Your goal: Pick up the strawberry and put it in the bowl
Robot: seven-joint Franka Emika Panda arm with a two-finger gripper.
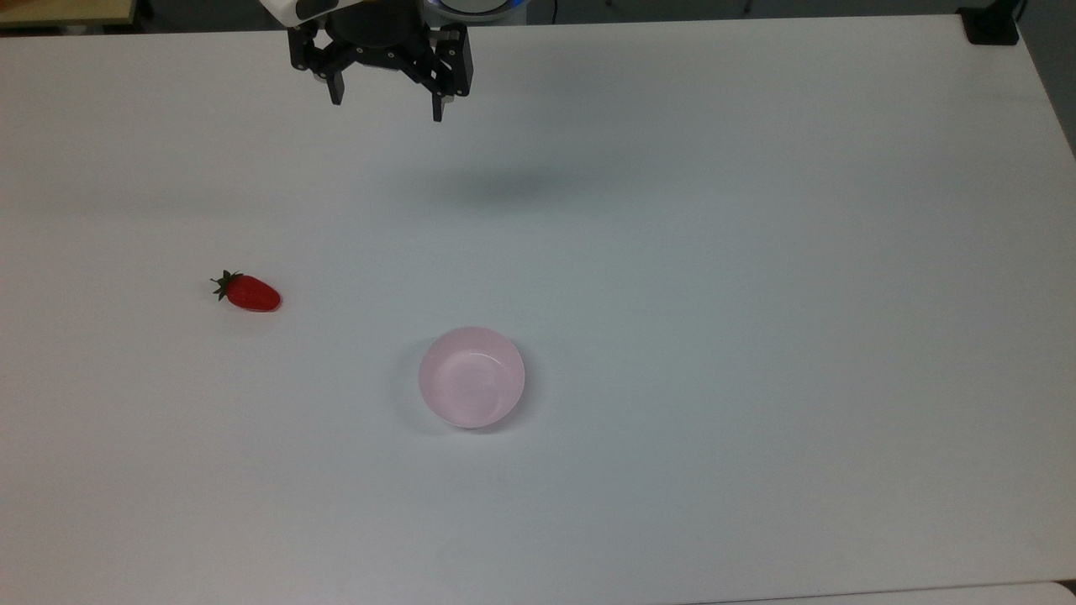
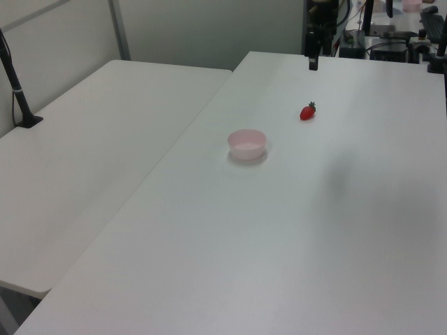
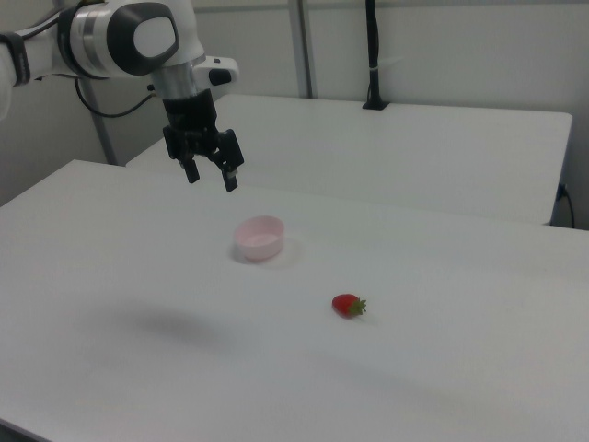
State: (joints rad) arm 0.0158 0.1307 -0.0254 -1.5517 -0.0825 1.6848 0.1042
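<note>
Top view overhead; left and right views face across the table (image 1: 756,252).

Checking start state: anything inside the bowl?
Nothing. The bowl shows a bare pink interior in the top view. The strawberry lies on the table, apart from it. The claw hangs open, high above the table.

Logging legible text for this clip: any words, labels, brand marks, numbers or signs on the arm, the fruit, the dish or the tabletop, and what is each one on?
None: no text, number or sign can be read in any view.
The glossy red strawberry, the plain pale pink round bowl and the white table are unmarked.
The black two-finger gripper and the white arm show no legible marking.
</note>
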